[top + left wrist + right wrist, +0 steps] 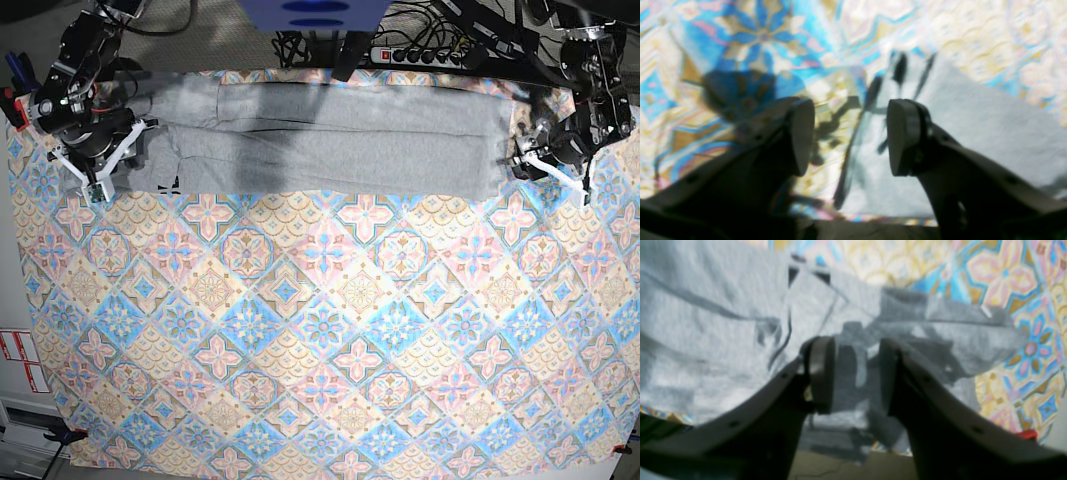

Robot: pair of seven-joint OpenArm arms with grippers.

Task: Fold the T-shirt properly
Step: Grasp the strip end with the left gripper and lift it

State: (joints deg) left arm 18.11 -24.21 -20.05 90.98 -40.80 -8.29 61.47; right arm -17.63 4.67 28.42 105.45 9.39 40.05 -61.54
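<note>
The T-shirt (pixel 330 140) is light heather-grey and lies as a long folded strip across the far side of the table. My left gripper (pixel 517 160) is at its right end; in the left wrist view it (pixel 850 136) is open, its jaws straddling the shirt's edge (pixel 973 126). My right gripper (pixel 133 150) is at the shirt's left end; in the right wrist view it (pixel 856 376) is open over rumpled grey cloth (pixel 723 340) by a sleeve, with fabric seen between the fingers.
The pastel floral-tile tablecloth (pixel 320 330) covers the table. A power strip (pixel 420 55) and cables lie past the far edge. A red item (pixel 1027 435) sits at the table's edge near my right arm.
</note>
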